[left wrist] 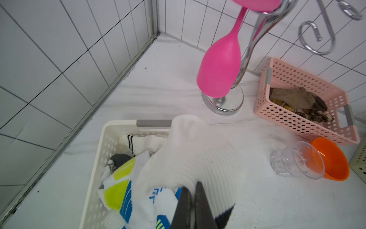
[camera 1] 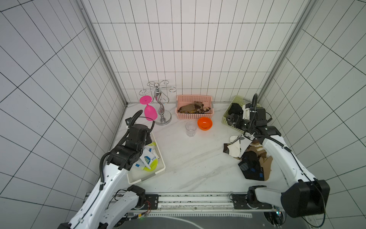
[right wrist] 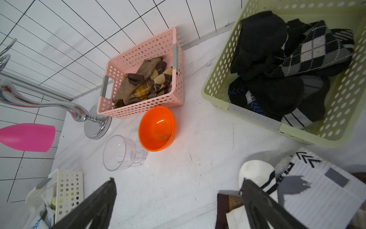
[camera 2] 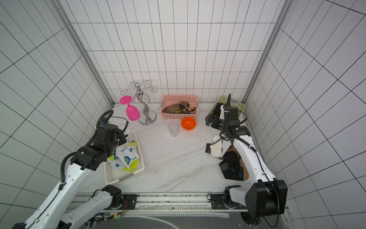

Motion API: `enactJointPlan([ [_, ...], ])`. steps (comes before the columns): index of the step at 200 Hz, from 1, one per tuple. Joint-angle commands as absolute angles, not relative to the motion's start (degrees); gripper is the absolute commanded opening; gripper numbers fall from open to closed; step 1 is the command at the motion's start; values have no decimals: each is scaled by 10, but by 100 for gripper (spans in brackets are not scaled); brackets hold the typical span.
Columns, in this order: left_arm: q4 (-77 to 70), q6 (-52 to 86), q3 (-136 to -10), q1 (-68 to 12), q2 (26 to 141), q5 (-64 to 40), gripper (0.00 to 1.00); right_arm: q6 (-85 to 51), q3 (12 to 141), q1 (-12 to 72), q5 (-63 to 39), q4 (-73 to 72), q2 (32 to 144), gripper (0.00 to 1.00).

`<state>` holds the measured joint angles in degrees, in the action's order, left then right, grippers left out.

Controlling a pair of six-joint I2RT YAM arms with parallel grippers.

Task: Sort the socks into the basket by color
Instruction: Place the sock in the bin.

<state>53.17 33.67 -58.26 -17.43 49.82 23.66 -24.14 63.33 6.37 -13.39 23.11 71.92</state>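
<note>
Clear cup (camera 1: 191,128), orange bowl (camera 1: 205,123) just before pink basket (camera 1: 194,97) — glass rack (camera 1: 164,120) beside.

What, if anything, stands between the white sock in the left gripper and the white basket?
Nothing visible does. The left gripper is shut on the white sock, which hangs over the white basket; other socks, mostly patterned, lie inside.
</note>
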Motion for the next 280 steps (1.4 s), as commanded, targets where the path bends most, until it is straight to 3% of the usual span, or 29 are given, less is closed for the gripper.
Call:
enactJointPlan([
  [1,539,345,-558,-127,497,189,0,-238,600,62,-145,220,724,100],
  [62,483,347,-510,-41,554,121,0,-234,592,62,-138,218,720,100],
  [157,359,386,-414,-41,646,12,0,-228,577,61,-129,218,711,100],
  [178,355,386,-411,-41,641,7,11,-227,576,61,-130,218,711,99],
  [196,355,383,-411,-41,630,4,34,-228,576,61,-132,217,713,100],
  [208,354,381,-411,-41,621,1,42,-227,576,61,-133,217,713,99],
  [280,382,359,-448,-42,555,6,53,-228,575,61,-121,231,710,100],
])
